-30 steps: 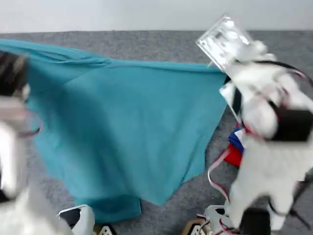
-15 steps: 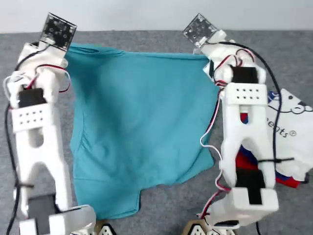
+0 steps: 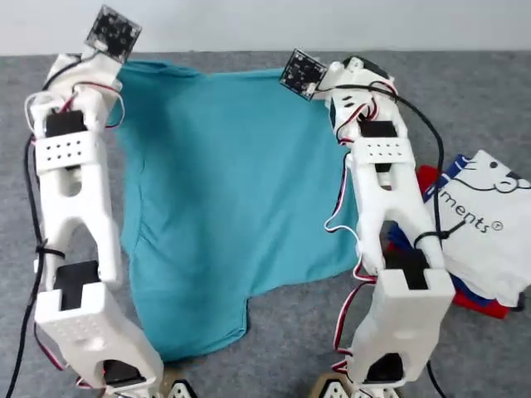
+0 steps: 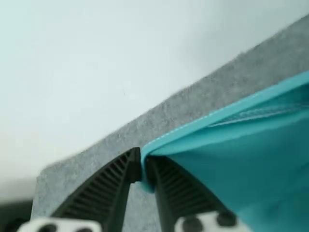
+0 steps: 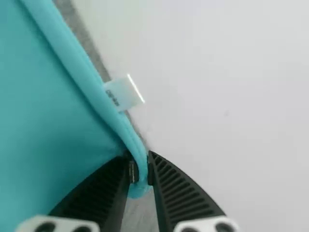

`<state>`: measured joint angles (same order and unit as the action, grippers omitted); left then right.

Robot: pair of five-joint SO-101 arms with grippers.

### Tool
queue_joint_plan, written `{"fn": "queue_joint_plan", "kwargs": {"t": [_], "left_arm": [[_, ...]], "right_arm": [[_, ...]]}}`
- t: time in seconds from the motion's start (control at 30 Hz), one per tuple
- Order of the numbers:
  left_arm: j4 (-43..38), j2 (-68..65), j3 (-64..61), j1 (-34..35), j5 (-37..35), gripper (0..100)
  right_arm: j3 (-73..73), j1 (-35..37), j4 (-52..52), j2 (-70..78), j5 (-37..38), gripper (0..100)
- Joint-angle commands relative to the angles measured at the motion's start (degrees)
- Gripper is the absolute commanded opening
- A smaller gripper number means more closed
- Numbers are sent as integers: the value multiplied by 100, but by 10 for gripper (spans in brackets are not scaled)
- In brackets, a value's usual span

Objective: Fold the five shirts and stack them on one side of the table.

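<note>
High view is showing the teal shirt [image 3: 224,191] lying spread across the middle of the grey table [image 3: 489,91], far hem up at 12 o'clock. The left pincer [image 4: 143,170] is pinching that hem at 11 o'clock, and the right pincer [image 5: 140,173] is clamping it at 1 o'clock. Other shirts [image 3: 477,224] are sitting heaped at 4 o'clock.

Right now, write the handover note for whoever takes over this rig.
Left gripper: shut on a far corner of the teal shirt.
Right gripper: shut on the other far corner.
The teal shirt lies spread on the table. A white shirt tops a heap of red and blue cloth beside the right arm.
Done: teal shirt spread out.
Left: fold it, then the others, stack them.
</note>
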<state>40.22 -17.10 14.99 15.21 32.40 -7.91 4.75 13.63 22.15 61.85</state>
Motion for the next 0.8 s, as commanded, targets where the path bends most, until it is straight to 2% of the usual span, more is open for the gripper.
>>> {"fn": "queue_joint_plan", "kwargs": {"t": [0.0, 0.1, 0.27, 0.53, 0.77], "left_arm": [[765, 70, 593, -123, 44, 14], [1600, 202, 664, -211, 53, 14], [3086, 589, 664, -334, 79, 14], [6075, 993, 629, -668, 1125, 14], [6040, 2110, -1015, -765, 1134, 14]], "right_arm": [[-9, 40, -224, -48, 62, 10], [-53, 31, 303, -66, 62, 10], [-97, -40, 2018, -470, 70, 10], [-105, -242, 4426, -1191, 53, 10], [-105, -523, 6062, -1349, 44, 10]]}}
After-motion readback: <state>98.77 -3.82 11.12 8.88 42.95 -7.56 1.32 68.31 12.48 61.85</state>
